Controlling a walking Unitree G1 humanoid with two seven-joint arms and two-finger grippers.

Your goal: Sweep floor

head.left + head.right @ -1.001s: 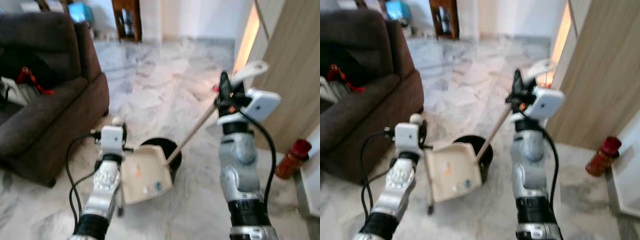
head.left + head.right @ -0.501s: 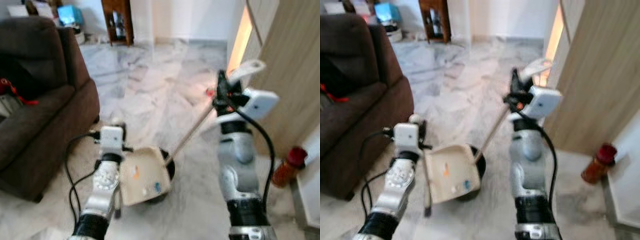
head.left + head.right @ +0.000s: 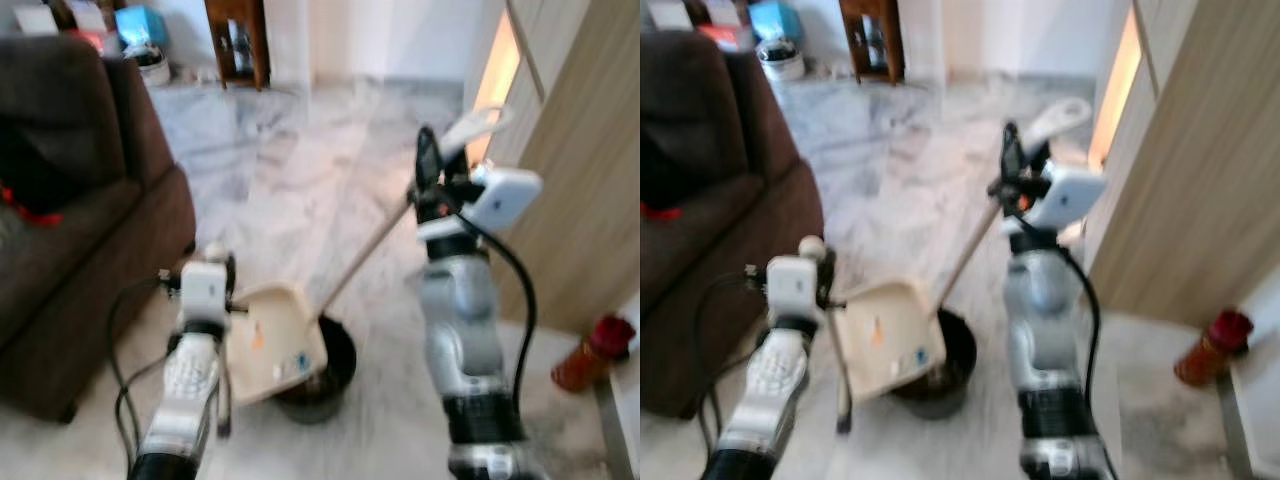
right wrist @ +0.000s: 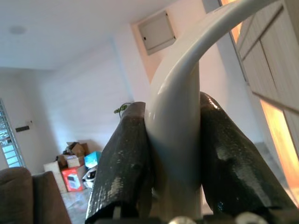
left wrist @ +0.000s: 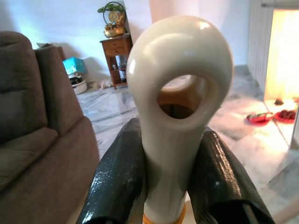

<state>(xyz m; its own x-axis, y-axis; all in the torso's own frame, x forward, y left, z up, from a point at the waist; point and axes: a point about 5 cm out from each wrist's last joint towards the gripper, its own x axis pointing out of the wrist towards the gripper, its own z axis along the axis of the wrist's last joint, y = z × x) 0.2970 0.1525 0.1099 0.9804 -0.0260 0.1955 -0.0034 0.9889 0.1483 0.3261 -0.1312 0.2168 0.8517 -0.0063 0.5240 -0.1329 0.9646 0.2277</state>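
My left gripper (image 3: 226,278) is shut on the broom's cream looped handle (image 5: 180,93), low at the front left. The dustpan (image 3: 275,340) hangs tilted over a round black bin, with small coloured bits on its face. My right gripper (image 3: 428,178) is raised at chest height and shut on the dustpan's white curved handle (image 4: 175,107). The dustpan's stick (image 3: 360,255) slants down to the left to the pan.
A brown sofa (image 3: 80,230) fills the left side, close to my left arm. A light wooden panel (image 3: 590,170) stands on the right, with a red bottle (image 3: 592,350) at its foot. A wooden side table (image 3: 238,40) and boxes sit far back. Open marble floor (image 3: 290,180) stretches ahead.
The whole picture has shifted and blurred, so the camera moved. The black bin now shows more, under the dustpan's edge. Both grips are unchanged.
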